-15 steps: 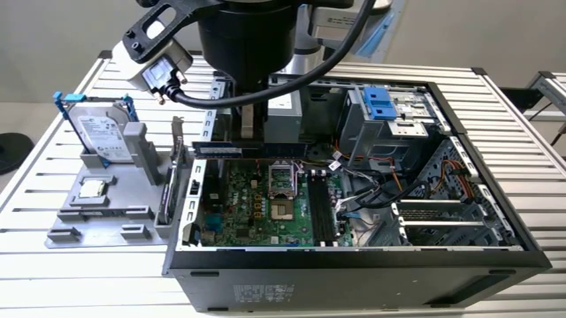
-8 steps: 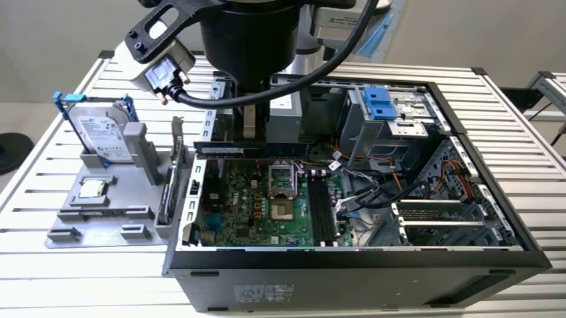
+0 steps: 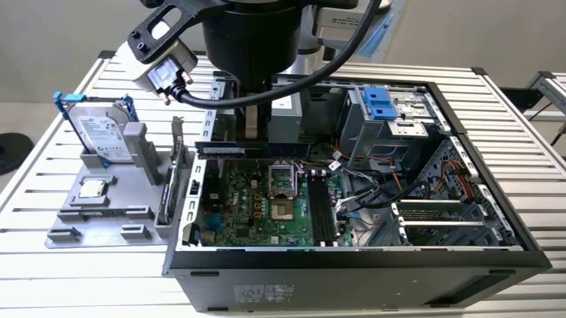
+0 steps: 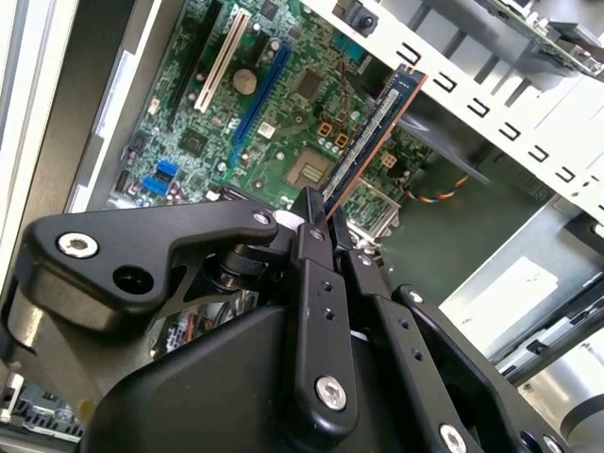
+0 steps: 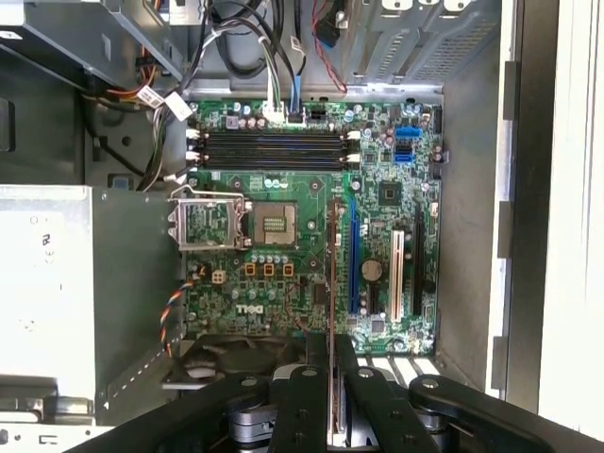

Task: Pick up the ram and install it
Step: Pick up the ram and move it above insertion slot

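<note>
ram (image 4: 371, 137) pinched between fingers (image 4: 316, 283) (edge-on), over motherboard (image 5: 283, 283)

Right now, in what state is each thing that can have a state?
gripper: jaws shut on the ram.
ram: held above the motherboard, not yet in a slot.
memory slots: empty.
computer case: open, lying on its side.
hard drive: upright in the grey holder.

ram (image 4: 373, 132) end hidden, claw (image 4: 326, 215) base cropped
</note>
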Controlling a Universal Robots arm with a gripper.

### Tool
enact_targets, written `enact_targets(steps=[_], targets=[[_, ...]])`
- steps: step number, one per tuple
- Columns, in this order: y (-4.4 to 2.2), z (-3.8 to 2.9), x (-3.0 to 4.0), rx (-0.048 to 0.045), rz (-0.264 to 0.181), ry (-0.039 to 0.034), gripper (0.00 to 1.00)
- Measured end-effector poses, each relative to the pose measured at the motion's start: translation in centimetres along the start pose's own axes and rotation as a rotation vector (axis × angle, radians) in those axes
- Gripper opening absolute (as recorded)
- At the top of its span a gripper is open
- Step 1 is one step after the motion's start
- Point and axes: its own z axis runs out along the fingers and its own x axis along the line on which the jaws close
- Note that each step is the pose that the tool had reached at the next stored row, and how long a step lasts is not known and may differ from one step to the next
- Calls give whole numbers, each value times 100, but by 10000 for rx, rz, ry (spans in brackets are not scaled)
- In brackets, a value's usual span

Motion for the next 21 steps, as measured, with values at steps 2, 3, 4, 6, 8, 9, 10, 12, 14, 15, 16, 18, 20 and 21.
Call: enact_targets(steps=[2,3,4,6,8,9,10,12,14,15,16,18,20,21], targets=[[6,0,0,0,-1,0,0],[9,0,0,0,0,0,0],[13,0,0,0,0,0,0],[22,0,0,1,0,0,0],[34,0,1,1,0,0,0],[42,0,1,1,0,-1,0],[51,1,0,0,0,1,0],[68,1,1,0,1,0,0],[89,1,1,0,1,0,0],[100,2,1,0,0,0,0],[111,2,1,1,1,0,0],[132,2,1,0,1,0,0],[152,2,1,1,1,0,0],[162,3,1,1,0,0,0]])
